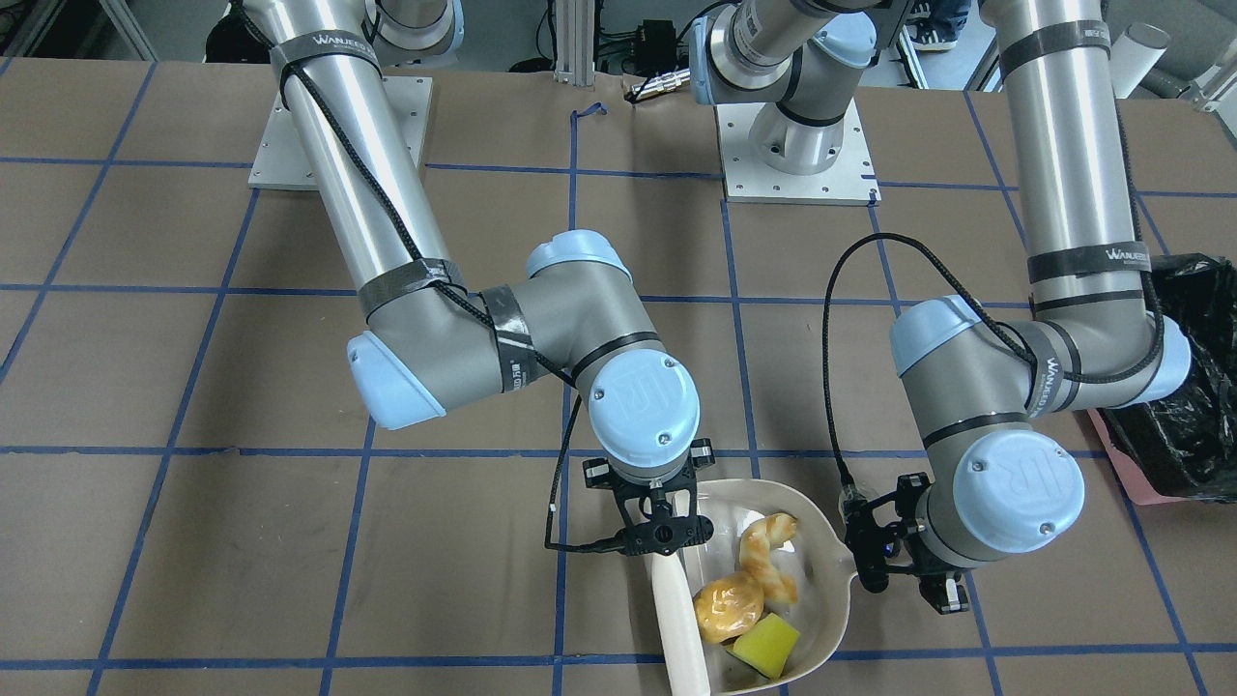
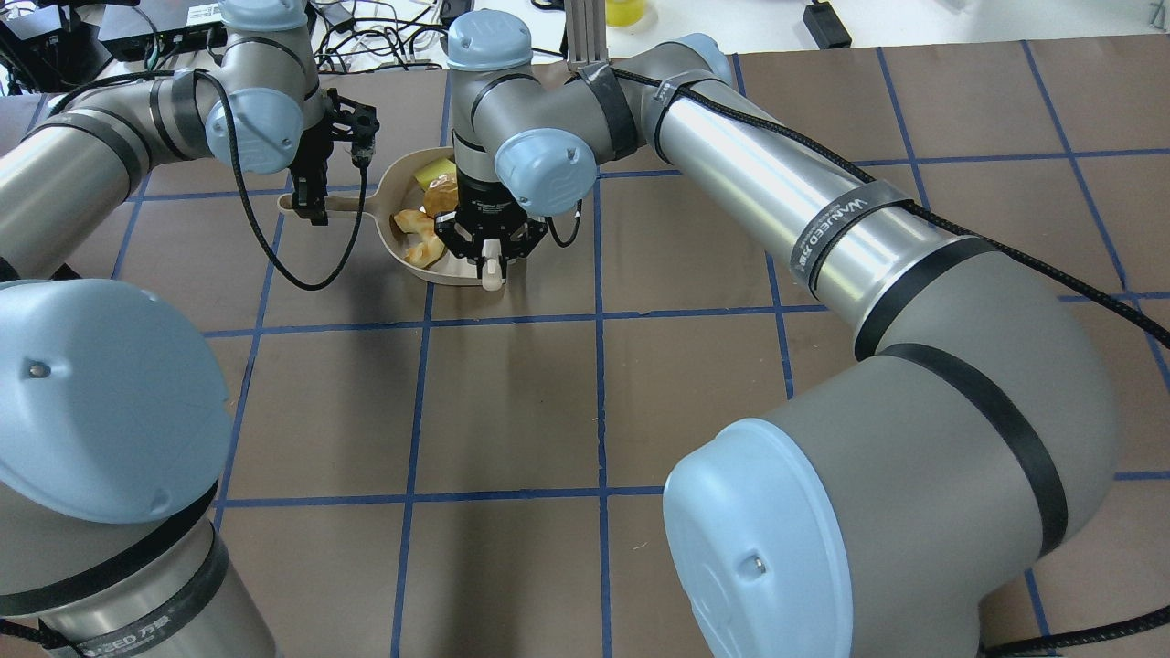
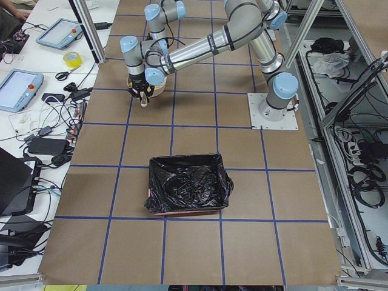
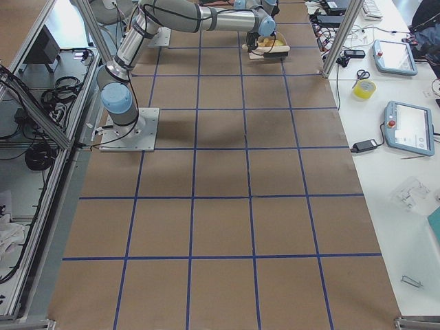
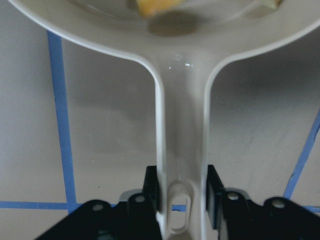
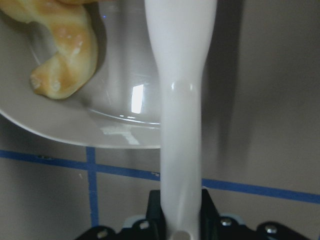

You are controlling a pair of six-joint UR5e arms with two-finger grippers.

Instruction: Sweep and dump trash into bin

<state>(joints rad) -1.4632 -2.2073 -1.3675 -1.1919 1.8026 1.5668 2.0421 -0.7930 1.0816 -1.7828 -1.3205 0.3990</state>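
All three pieces of trash lie in the beige dustpan (image 1: 823, 570): the tan croissant-like piece (image 1: 768, 561), the golden-brown lump (image 1: 727, 607) and the yellow sponge wedge (image 1: 765, 645). My left gripper (image 1: 908, 572) is shut on the dustpan's handle (image 5: 181, 150), which shows clearly in the left wrist view. My right gripper (image 1: 667, 534) is shut on the white sweeping tool (image 1: 676, 619), which lies along the pan's open side; its handle (image 6: 181, 125) fills the right wrist view, next to the croissant piece (image 6: 65, 45). The bin (image 3: 188, 185), lined with black plastic, stands far off on my left side.
The brown table (image 2: 512, 402) carries a blue tape grid. The bin's edge (image 1: 1193, 387) shows behind my left arm's elbow, with a pink edge beneath. The two arm bases (image 1: 797, 145) are bolted at the table's robot side. Tablets and cables lie beyond the far edge.
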